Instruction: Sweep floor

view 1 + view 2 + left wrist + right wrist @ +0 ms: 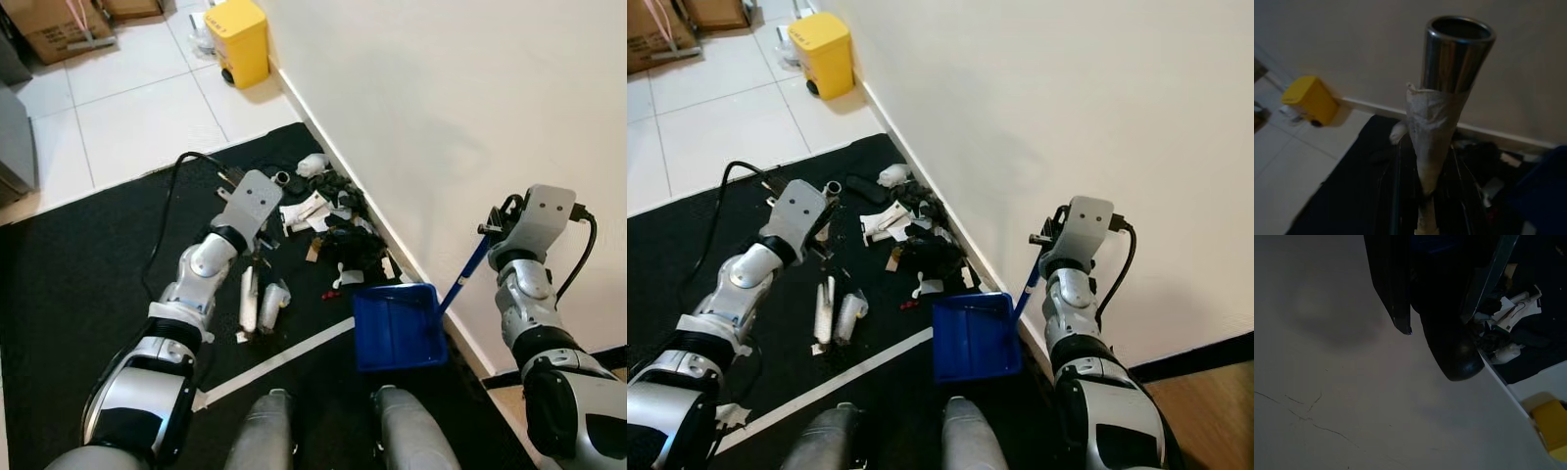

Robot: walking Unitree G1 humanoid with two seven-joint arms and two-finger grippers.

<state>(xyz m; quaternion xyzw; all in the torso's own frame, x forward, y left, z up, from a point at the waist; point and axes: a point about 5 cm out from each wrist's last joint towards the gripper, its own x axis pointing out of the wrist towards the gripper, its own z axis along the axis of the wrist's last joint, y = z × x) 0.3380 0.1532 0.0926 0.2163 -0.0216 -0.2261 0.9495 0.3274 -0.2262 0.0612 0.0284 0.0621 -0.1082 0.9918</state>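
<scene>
Lying on the black mat (88, 284) against the wall (451, 117), one blue dustpan (397, 328) is seen near the robot, its long blue handle (460, 279) grasped by the right gripper (493, 231). Litter (328, 220) is heaped just beyond. One metal broom pole (1454, 54) is clenched by the left gripper (257, 245). One yellow bin (238, 39) stands far off.

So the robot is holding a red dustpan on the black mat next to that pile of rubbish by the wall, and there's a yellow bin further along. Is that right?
Not quite: the dustpan is blue, not red, as the left eye view shows. The rest holds: it sits on the black mat beside the pile of rubbish by the wall, its handle at the right end effector, and a yellow bin stands further along.
</scene>
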